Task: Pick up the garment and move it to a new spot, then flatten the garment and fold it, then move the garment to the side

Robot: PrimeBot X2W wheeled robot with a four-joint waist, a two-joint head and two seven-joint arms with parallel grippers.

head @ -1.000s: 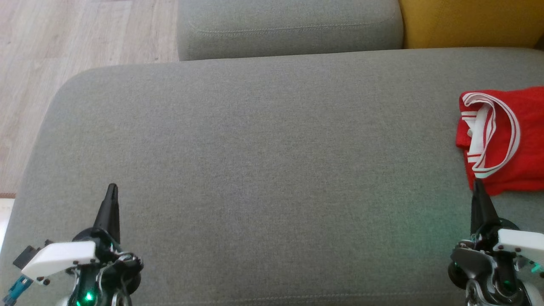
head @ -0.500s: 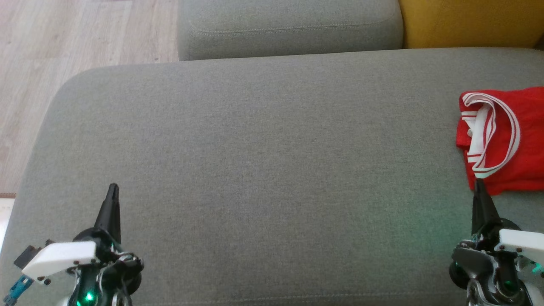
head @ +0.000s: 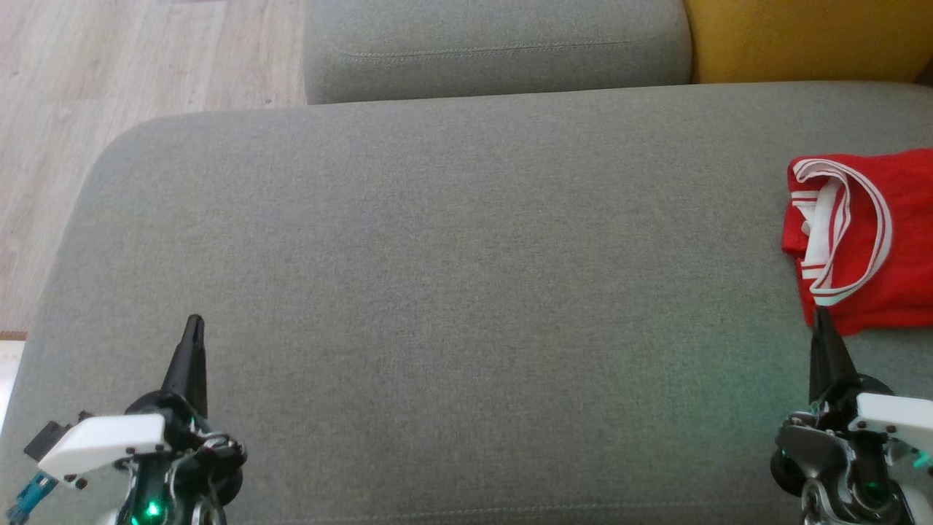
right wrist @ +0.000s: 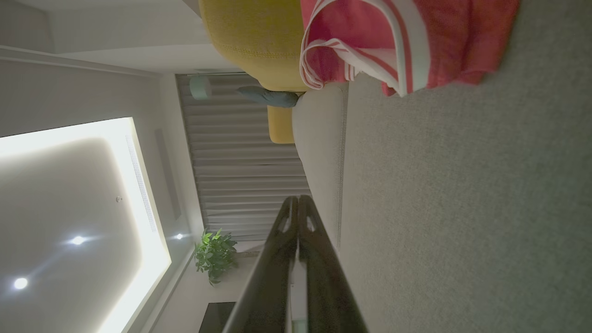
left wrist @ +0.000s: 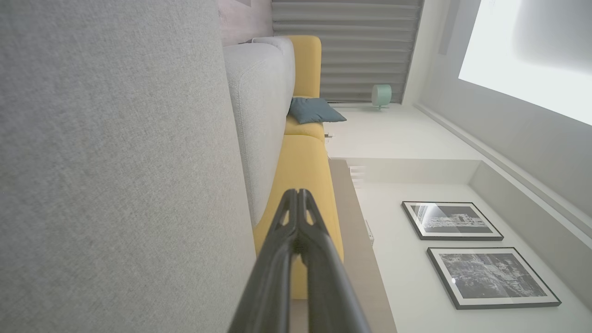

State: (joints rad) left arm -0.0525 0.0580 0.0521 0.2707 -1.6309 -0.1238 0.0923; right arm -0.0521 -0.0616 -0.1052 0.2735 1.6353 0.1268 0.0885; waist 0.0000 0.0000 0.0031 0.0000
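Lying folded at the right edge of the grey sofa cushion (head: 452, 277), the red garment (head: 867, 240) with white striped trim is partly cut off by the head view's border. It is judged to be light, soft and limp, so no shape will be held once it is lifted, and a single-layer pinch may let it unfurl. A hold is best taken on the thicker banded hem, where layers are stacked. The left pincer (head: 193, 324) is seen pressed together and empty, well apart from the cloth. The right pincer (head: 820, 315) is likewise closed on nothing, its tips just short of the garment's near edge, and no contact is shown in the right wrist view.
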